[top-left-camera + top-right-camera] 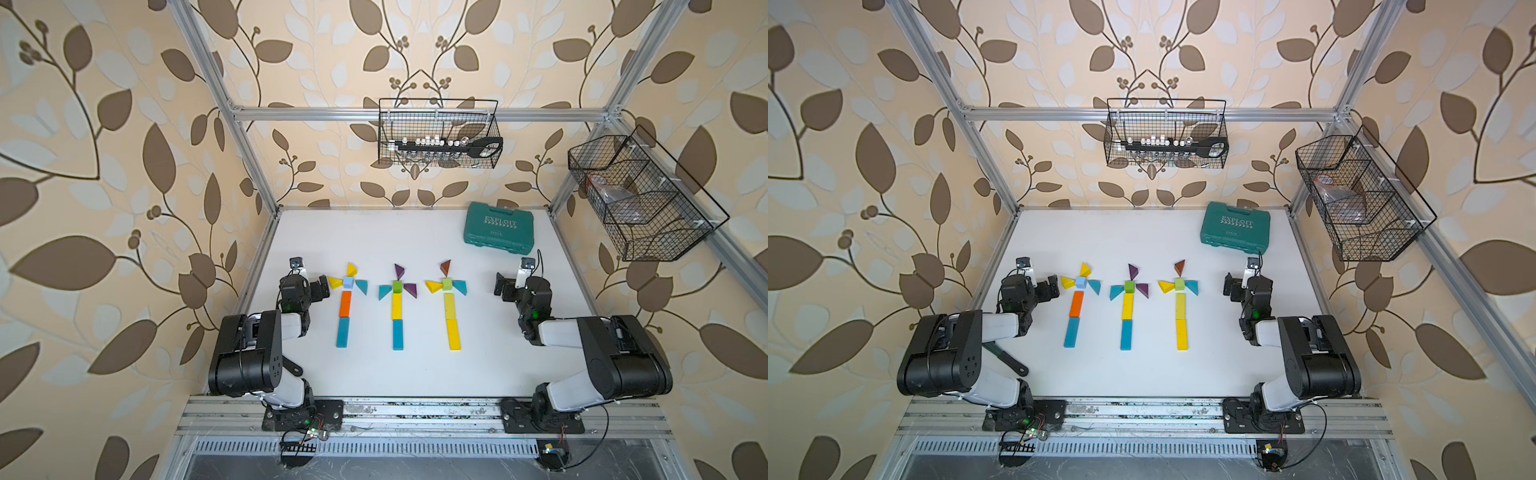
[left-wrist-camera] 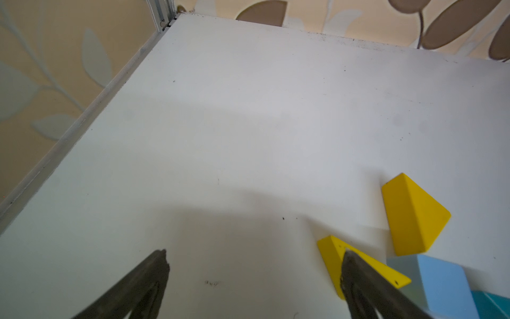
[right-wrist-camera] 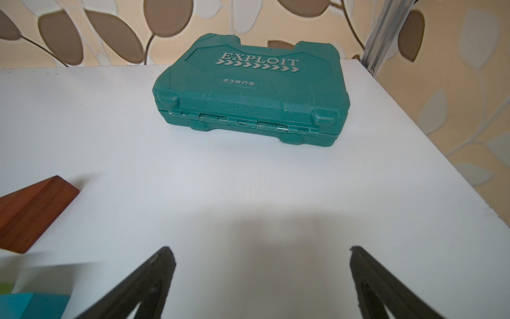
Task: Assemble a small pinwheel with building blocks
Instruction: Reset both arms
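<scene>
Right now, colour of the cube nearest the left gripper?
Pale blue. The cube shows best in the left wrist view.

Left wrist view: one finger of the left claw covered part of a yellow wedge. The frame edge cut the pale-blue cube and teal wedge. Right wrist view: brown wedge cut off, green cube blurred.
</scene>
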Available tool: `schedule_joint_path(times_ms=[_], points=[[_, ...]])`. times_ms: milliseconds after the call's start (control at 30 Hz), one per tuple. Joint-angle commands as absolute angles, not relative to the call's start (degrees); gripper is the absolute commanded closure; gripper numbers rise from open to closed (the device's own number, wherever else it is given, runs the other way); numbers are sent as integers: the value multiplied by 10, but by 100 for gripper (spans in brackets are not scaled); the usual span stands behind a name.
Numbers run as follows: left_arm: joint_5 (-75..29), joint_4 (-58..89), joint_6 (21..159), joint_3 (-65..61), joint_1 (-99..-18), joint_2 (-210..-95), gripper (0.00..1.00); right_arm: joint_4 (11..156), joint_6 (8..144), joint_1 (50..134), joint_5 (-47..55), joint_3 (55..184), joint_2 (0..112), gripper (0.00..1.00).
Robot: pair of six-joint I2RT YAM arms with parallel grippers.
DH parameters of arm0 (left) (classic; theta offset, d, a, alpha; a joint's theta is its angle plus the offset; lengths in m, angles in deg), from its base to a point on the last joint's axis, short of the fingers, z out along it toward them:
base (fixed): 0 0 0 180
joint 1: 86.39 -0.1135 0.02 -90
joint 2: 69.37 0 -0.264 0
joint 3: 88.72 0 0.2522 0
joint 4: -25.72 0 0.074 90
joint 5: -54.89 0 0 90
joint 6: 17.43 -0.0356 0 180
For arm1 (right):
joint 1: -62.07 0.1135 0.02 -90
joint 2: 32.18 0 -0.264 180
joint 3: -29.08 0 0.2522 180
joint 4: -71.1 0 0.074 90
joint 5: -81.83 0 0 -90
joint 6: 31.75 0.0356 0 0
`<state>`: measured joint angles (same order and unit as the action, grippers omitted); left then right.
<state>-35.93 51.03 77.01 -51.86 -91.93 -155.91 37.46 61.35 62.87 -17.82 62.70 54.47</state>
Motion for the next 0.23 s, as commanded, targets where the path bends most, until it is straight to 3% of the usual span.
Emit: schedule_joint_path(times_ms=[0, 200], points=[[-344, 531, 762, -521, -916, -1550, 1, 372, 608, 634, -187, 637, 540, 0], [-344, 531, 762, -522, -916, -1550, 1, 369, 603, 639, -193, 634, 538, 0]])
